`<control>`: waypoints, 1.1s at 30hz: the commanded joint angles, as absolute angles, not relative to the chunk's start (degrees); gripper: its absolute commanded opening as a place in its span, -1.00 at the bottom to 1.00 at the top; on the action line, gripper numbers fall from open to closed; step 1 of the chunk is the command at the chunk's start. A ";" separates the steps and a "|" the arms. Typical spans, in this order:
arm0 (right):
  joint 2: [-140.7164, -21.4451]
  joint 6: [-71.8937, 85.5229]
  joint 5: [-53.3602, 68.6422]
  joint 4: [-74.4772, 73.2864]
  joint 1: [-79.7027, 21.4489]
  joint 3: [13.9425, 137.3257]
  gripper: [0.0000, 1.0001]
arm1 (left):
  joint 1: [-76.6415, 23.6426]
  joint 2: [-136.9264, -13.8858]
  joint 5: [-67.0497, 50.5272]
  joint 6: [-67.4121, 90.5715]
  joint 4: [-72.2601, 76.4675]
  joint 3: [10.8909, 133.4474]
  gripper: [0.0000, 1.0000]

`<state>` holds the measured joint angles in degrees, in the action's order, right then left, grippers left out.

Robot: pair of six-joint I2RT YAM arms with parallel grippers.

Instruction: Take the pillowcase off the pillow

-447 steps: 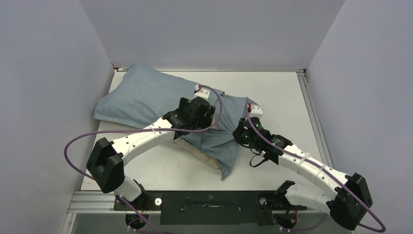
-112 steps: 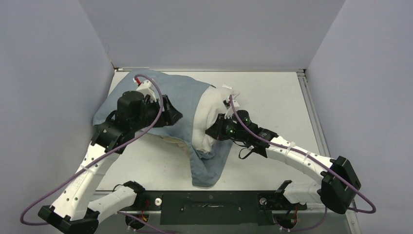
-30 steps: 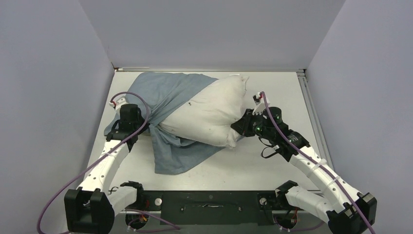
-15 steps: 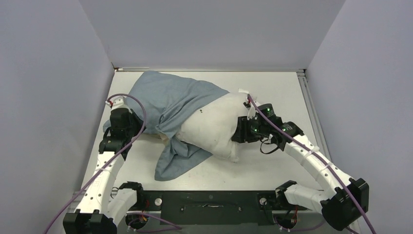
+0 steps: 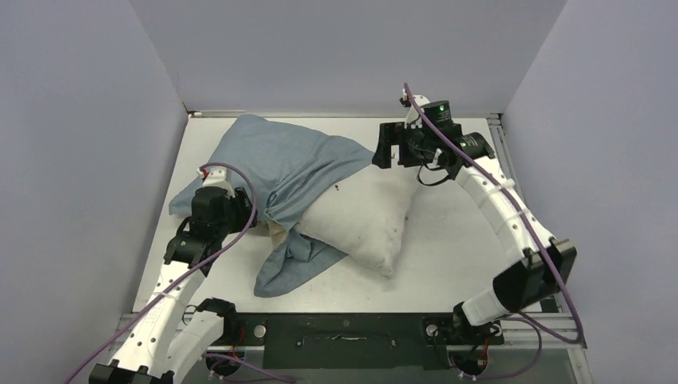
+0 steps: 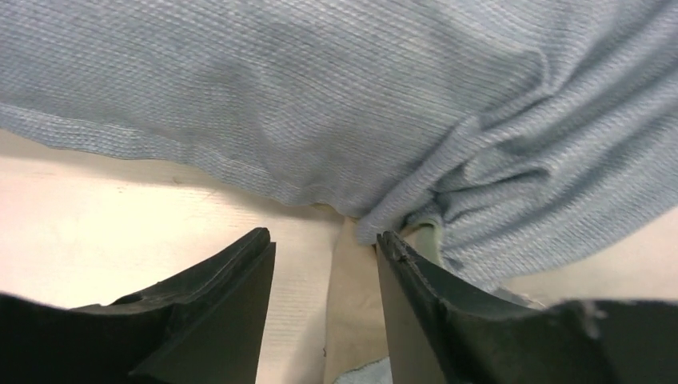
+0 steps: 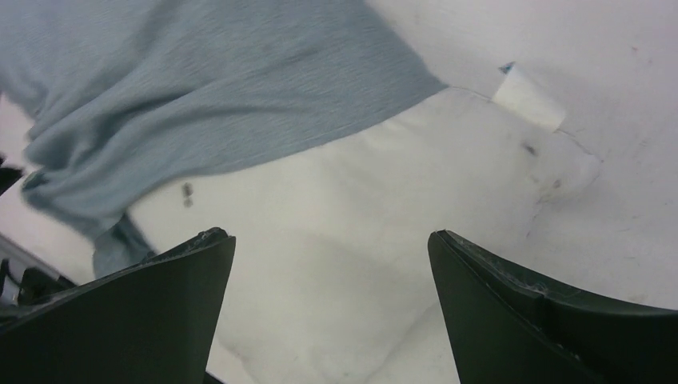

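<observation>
The blue-grey pillowcase (image 5: 276,160) lies bunched at the back left, draped over the left end of the white pillow (image 5: 364,220). A flap of it spreads on the table by the pillow's near side. My left gripper (image 5: 249,218) stands open at the cloth's near edge. In the left wrist view the left gripper (image 6: 324,240) holds nothing, and one fingertip (image 6: 392,244) is above a gather of the pillowcase (image 6: 360,104). My right gripper (image 5: 382,148) hovers wide open over the pillow's far end. In the right wrist view the right gripper (image 7: 329,236) is empty above the pillow (image 7: 344,208), with the pillowcase (image 7: 200,88) beyond.
The white table (image 5: 464,240) is walled in at the back and on both sides. A small white label (image 7: 524,98) sticks out of the pillow's corner. The arm bases and a black bar (image 5: 344,340) line the near edge.
The right gripper has opened, and the left one is opening. The right one let go of the pillow and rose toward the back; the pillow dropped flat. The left one released the cloth and shifted right.
</observation>
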<state>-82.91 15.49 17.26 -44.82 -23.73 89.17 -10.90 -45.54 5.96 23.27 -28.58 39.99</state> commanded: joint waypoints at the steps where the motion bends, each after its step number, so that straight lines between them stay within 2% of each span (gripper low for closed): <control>1: -91.02 15.40 18.56 -37.74 -16.76 88.45 0.87 | -13.60 -45.15 5.44 19.82 -31.18 46.30 0.11; 5: -93.36 15.48 23.60 -28.94 -13.35 82.91 0.79 | -15.79 -46.12 3.53 17.47 -33.53 50.90 0.35; 9: -94.81 14.73 31.22 -22.47 -12.39 76.19 0.80 | -18.27 -48.66 1.57 15.23 -35.29 56.35 0.47; 13: -94.82 15.55 39.82 -17.95 -12.95 68.45 0.92 | -20.07 -53.09 0.03 13.72 -35.42 61.92 0.54; 16: -92.51 16.10 42.23 -15.14 -15.04 63.45 0.42 | -21.47 -57.73 -2.51 12.84 -35.64 66.67 0.55; 20: -88.30 17.88 42.14 -12.20 -18.61 58.99 -0.42 | -24.16 -64.88 -4.12 11.45 -35.69 74.05 0.56; 22: -86.13 19.27 40.69 -10.37 -20.44 57.45 -0.77 | -25.74 -68.57 -4.71 10.57 -35.46 77.62 0.56; 23: -85.01 20.47 39.73 -9.16 -21.37 56.56 -0.88 | -26.62 -70.58 -5.04 10.10 -35.60 79.48 0.56; 33: -76.87 28.95 36.08 2.76 -27.24 50.85 -0.89 | -35.93 -93.05 -3.12 1.10 -44.23 100.66 0.56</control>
